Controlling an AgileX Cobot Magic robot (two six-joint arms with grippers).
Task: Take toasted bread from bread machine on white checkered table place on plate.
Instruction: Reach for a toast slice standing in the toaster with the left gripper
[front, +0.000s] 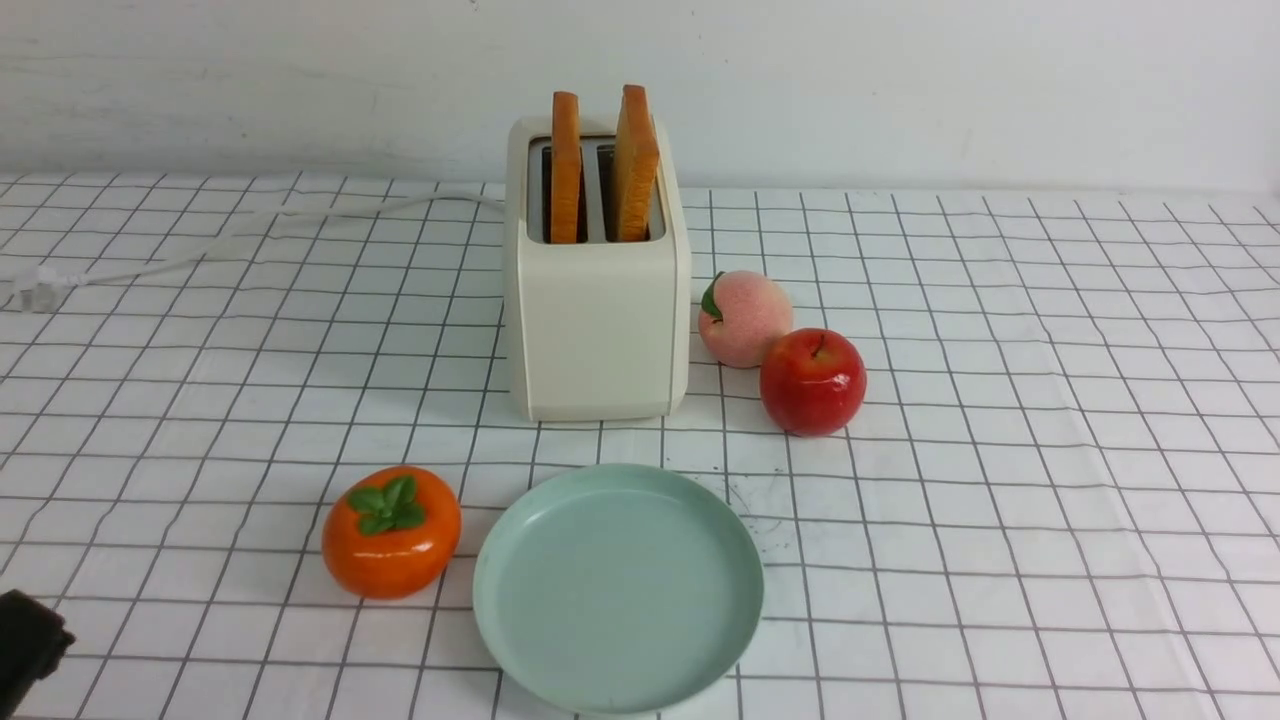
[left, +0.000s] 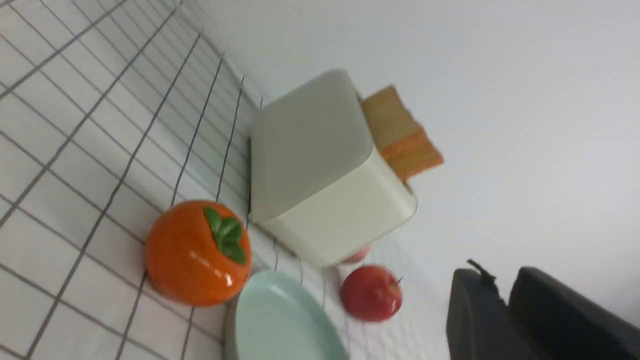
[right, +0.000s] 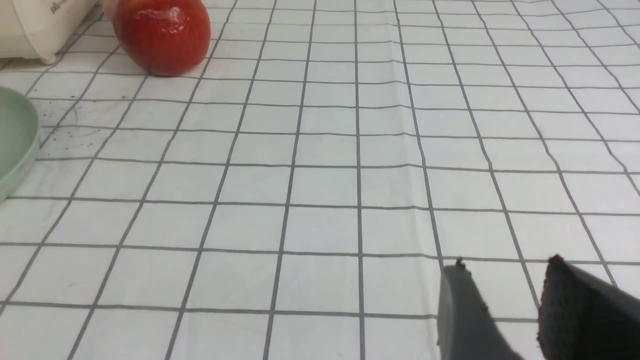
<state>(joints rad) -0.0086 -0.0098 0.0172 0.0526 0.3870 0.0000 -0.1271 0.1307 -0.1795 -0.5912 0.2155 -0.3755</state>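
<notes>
Both toasted bread slices (front: 565, 165) stand upright in the slots of the bread machine (front: 597, 330), behind the plate (front: 620, 590). The left gripper (left: 502, 282) has its fingers nearly pressed together, gripping nothing. The right gripper (right: 505, 265) is spread, unloaded, over the white checkered table (right: 320, 185).

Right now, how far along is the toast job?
Done: nothing; the plate is bare. In hand: nothing; right fingers stand apart, gripping nothing. To do: both toast slices sit in the toaster; lift each onto the plate.

Glossy persimmon (front: 391, 532) and apple (front: 812, 381), matt plate (front: 618, 590), cloth-covered table (front: 1050, 400).
</notes>
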